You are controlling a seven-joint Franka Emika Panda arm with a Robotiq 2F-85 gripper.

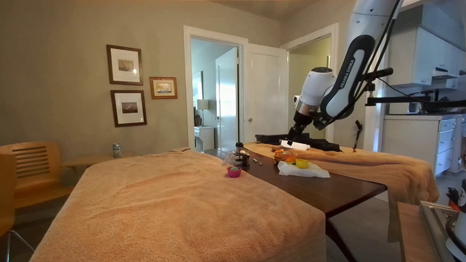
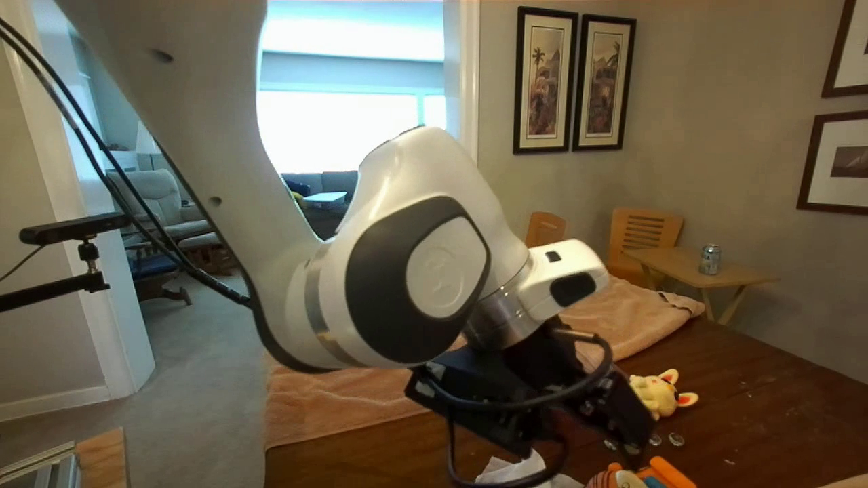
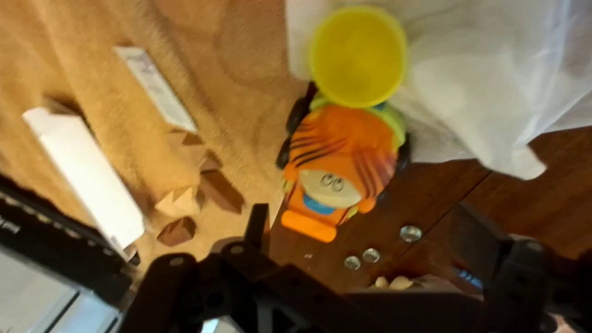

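In the wrist view my gripper (image 3: 363, 226) stands open, its two dark fingers wide apart with nothing between them. Beyond the fingertips lies an orange toy (image 3: 342, 157) with a striped top, a pale face and black wheels. A yellow cup (image 3: 358, 55) adjoins its far end, partly on a white plastic sheet (image 3: 462, 92). Down on the dark table, three glass beads appear in the gap, one of them a little apart (image 3: 410, 233). An exterior view has the gripper (image 1: 293, 134) above the table's far side, over a white box (image 1: 295, 145).
Small brown pieces (image 3: 222, 189), a thin pale strip (image 3: 157, 88) and a white box (image 3: 88, 175) rest on the orange towel. A pink cup (image 1: 234, 172) holds something green, close to a dark object (image 1: 241, 156). A yellow plush toy (image 2: 659, 393) lies on the table (image 2: 773, 407).
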